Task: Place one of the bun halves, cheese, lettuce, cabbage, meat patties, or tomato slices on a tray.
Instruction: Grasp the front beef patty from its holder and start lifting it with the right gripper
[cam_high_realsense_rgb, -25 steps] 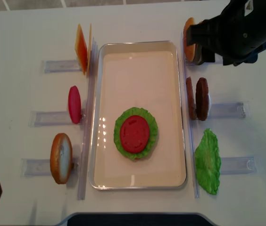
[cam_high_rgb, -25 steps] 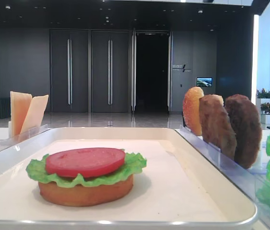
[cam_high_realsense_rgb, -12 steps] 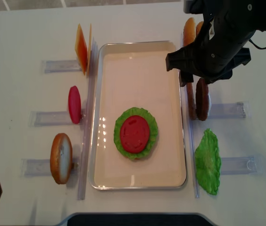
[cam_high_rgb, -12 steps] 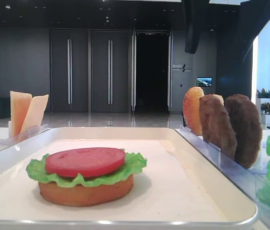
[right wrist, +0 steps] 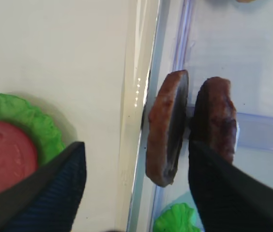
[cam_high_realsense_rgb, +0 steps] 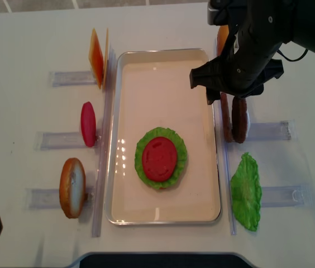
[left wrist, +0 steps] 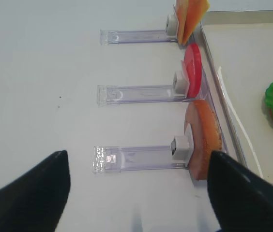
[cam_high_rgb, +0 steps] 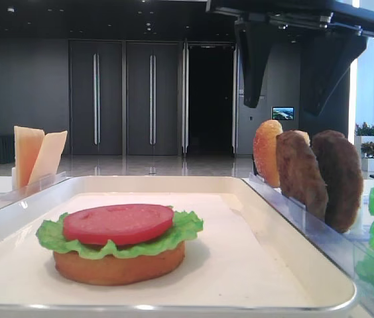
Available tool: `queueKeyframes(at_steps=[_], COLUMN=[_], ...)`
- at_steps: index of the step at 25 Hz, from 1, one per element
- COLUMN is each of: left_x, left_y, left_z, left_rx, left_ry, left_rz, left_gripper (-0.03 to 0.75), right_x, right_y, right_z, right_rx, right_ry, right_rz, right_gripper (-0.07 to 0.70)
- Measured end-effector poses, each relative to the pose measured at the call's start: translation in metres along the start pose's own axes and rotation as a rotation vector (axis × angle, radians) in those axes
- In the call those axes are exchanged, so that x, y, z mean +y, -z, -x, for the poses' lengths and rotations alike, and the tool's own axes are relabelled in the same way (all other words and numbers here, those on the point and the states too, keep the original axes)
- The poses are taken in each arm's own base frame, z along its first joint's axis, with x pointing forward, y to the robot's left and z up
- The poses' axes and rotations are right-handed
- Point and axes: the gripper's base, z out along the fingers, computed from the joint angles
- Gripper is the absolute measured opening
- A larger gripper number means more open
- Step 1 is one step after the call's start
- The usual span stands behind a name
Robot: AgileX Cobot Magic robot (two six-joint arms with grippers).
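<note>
Two brown meat patties [right wrist: 168,128] [cam_high_realsense_rgb: 239,120] stand on edge in a clear holder just right of the cream tray [cam_high_realsense_rgb: 163,52]. My right gripper [right wrist: 136,145] hangs open above them; one finger is over the tray's rim and the other over the darker patty [right wrist: 216,118], with the lighter patty between. It touches nothing. On the tray lies a bun half topped with lettuce [cam_high_realsense_rgb: 171,139] and a tomato slice [cam_high_realsense_rgb: 159,158]. My left gripper [left wrist: 137,154] is open and empty over the table, left of an upright bun half [left wrist: 204,140].
Left of the tray, holders carry cheese slices [cam_high_realsense_rgb: 97,57], a tomato slice [cam_high_realsense_rgb: 88,124] and a bun half [cam_high_realsense_rgb: 72,187]. On the right stand another bun half [cam_high_rgb: 266,154] behind the patties and a lettuce leaf [cam_high_realsense_rgb: 246,192] in front. Clear rails run along both long sides.
My right arm has swung from the far right corner leftwards and towards the patties, and now hangs over them, still open. Nothing on the table has moved.
</note>
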Motion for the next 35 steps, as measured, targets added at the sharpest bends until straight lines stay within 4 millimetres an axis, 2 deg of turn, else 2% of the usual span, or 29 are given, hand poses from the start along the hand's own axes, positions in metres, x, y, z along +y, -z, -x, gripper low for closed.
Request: queueKeyframes(at_steps=[11, 26, 35], left_x=[0.000, 0.000, 0.000], left_y=[0.000, 0.000, 0.000], left_z=[0.000, 0.000, 0.000], left_rx=[0.000, 0.000, 0.000], left_ry=[0.000, 0.000, 0.000], left_rz=[0.000, 0.000, 0.000], left_gripper=[0.692, 0.692, 0.692], right_x=[-0.003, -0.002, 0.000], right_y=[-0.022, -0.030, -0.026], right_z=[0.002, 0.001, 0.004], right_rx=[0.051, 0.104, 0.119], right_ry=[0.023, 0.011, 0.005], right_rz=[-0.063, -0.068, -0.066], right_gripper=[0.464, 0.464, 0.464])
